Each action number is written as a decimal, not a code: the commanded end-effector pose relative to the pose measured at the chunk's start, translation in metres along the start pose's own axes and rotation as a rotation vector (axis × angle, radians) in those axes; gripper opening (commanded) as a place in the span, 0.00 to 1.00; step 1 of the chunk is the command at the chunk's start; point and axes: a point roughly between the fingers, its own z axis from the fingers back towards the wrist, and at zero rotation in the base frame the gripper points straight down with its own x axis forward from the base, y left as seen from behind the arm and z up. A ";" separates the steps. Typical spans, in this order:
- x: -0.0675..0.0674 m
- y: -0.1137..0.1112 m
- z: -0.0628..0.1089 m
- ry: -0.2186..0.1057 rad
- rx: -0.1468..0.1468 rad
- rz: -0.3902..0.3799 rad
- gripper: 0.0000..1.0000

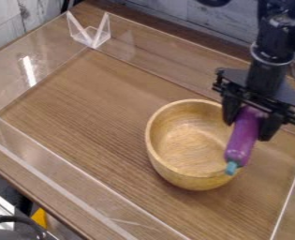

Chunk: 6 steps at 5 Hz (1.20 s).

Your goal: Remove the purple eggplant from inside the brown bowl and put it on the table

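Near edge: low clear acrylic wall (62,192) along the table (87,103), wood grain bare on the left. Right of centre: brown bowl (175,150), round, thick rim, upright. Purple eggplant (243,141) hangs tilted over the bowl's right rim, teal stem tip lowest, seen against the rim; upper end clamped between the black fingers. Gripper (256,111) points down, fingers narrowed onto the eggplant, arm rising out of frame above. Far left corner: clear acrylic bracket (90,30) at the wall junction, well apart from the bowl.
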 end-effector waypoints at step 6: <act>-0.003 0.084 0.031 -0.077 -0.003 0.055 0.00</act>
